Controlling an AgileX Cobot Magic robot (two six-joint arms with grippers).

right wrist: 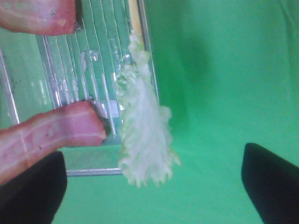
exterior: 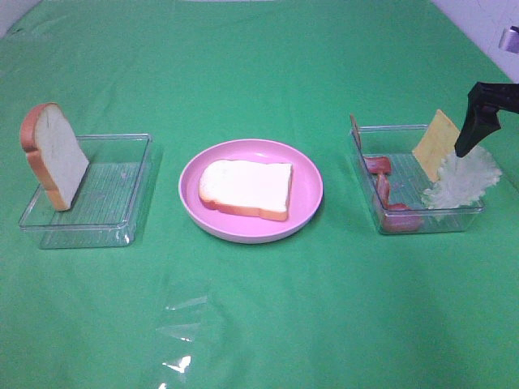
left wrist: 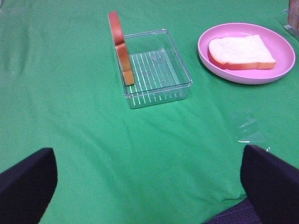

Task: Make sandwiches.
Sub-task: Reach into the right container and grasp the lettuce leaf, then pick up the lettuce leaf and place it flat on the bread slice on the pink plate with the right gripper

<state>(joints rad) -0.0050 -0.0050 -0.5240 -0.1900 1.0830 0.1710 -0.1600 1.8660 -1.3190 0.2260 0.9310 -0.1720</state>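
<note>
One white bread slice [exterior: 246, 188] lies flat on the round pink plate [exterior: 308, 207]; it also shows in the left wrist view [left wrist: 240, 51]. A second bread slice [exterior: 53, 154] stands on edge at the left end of a clear tray [exterior: 122, 190]. The right clear tray [exterior: 409, 162] holds pink-red bacon strips [exterior: 383, 190], an orange-yellow cheese square [exterior: 436, 144] leaning upright, and a pale green lettuce leaf [exterior: 462, 180] draped over its rim. My right gripper [exterior: 464, 147] hovers just above the lettuce [right wrist: 145, 135], open, its fingers either side of the leaf. My left gripper [left wrist: 149, 186] is open and empty, over bare cloth.
A green cloth [exterior: 259, 324] covers the whole table. A crumpled bit of clear film [exterior: 180, 332] lies on it in front of the plate. The left tray [left wrist: 156, 70] holds nothing but its bread slice [left wrist: 120, 46].
</note>
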